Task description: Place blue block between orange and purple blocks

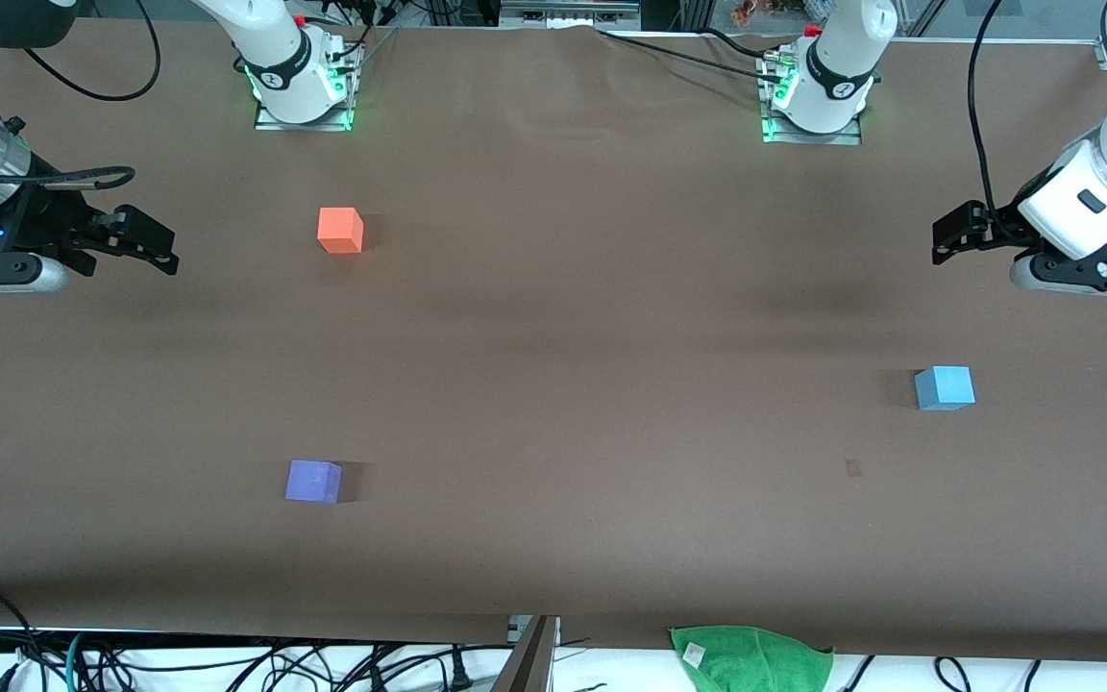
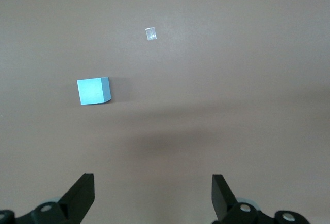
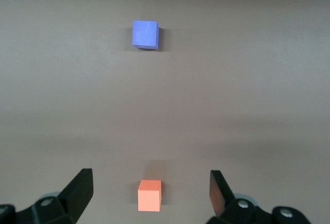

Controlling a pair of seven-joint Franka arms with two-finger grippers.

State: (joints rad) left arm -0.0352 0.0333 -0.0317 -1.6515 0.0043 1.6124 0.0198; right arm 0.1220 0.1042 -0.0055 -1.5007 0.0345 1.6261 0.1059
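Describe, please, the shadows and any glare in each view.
Front view: broad soft dark bands cross the brown table; green lights glow at both bases. Left wrist view: a blurred shadow band lies beside the blue block; a small tape piece glints. Right wrist view: even light, faint shadows beside the orange block and purple block.

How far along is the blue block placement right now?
Nothing is done yet. The blue block sits untouched toward the left arm's end, apart from the orange block and purple block. Left hand and right hand are open and empty. Grasping, carrying and placing all remain.
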